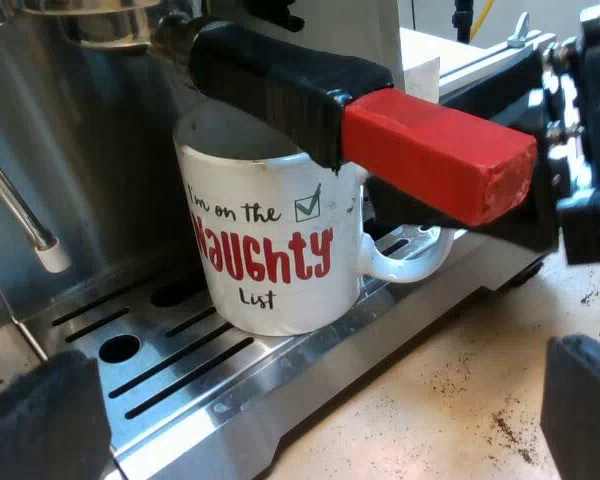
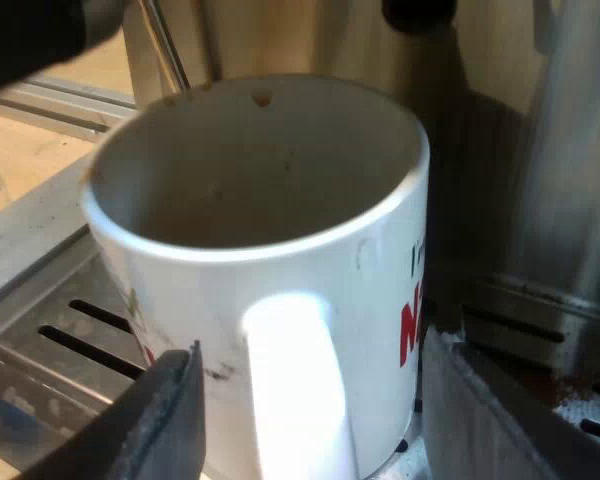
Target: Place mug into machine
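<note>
Tabletop point(image 1: 460, 390): pale tan, matte, sprinkled with dark specks (fine grains, gathered in small loose patches). Silver metal rail point(image 2: 45, 98) beside the tan surface, grooved along its length. Light bright, even and soft; shadows on the tabletop faint, with blurred edges.

One mug point(image 1: 270, 250), on which one loop handle point(image 1: 410, 255) and one printed ticked box point(image 1: 308, 205) are seen, one espresso machine point(image 1: 70, 130) and one metal holder point(image 1: 280, 80) with a single red-ended grip are counted. One steam wand point(image 1: 20, 215), one slotted drip tray point(image 1: 180, 370) and one bench point(image 1: 450, 390) are also counted. Two grippers are counted, the left gripper point(image 1: 310, 425) and the right gripper point(image 2: 315, 410), each shown with two black fingers point(image 2: 170, 420).
</note>
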Tool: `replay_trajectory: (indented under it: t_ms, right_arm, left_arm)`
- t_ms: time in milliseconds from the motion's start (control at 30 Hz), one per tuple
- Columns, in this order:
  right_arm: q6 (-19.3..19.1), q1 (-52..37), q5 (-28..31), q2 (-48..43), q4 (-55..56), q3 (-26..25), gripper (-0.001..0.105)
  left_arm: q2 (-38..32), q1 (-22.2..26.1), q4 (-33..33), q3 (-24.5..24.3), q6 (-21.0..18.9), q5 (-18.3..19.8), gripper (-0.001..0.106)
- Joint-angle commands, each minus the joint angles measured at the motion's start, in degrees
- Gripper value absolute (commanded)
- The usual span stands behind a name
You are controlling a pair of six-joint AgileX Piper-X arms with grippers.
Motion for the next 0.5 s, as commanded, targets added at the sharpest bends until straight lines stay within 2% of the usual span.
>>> replay_trajectory:
  t_ms: [33, 133, 367, 500]
  right_arm:
    - [-0.9, 0.0, 0.0, 1.9, -3.1, -0.3, 0.051]
    - [-0.9, 0.0, 0.0, 3.4, -4.1, -0.9, 0.051]
    - [-1.9, 0.0, 0.2, 7.5, -6.5, -4.6, 0.036]
    - [-1.9, 0.0, 2.2, 9.5, -6.5, -6.8, 0.035]
  left_arm:
    - [-0.2, -0.3, -1.0, -0.2, -0.7, 0.1, 0.089]
    - [-0.2, -0.3, -1.0, -0.2, -0.7, 0.1, 0.089]
    - [-0.2, -0.3, -1.0, -0.2, -0.7, 0.1, 0.089]
    - [-0.2, -0.3, -1.1, -0.2, -0.7, 0.1, 0.089]
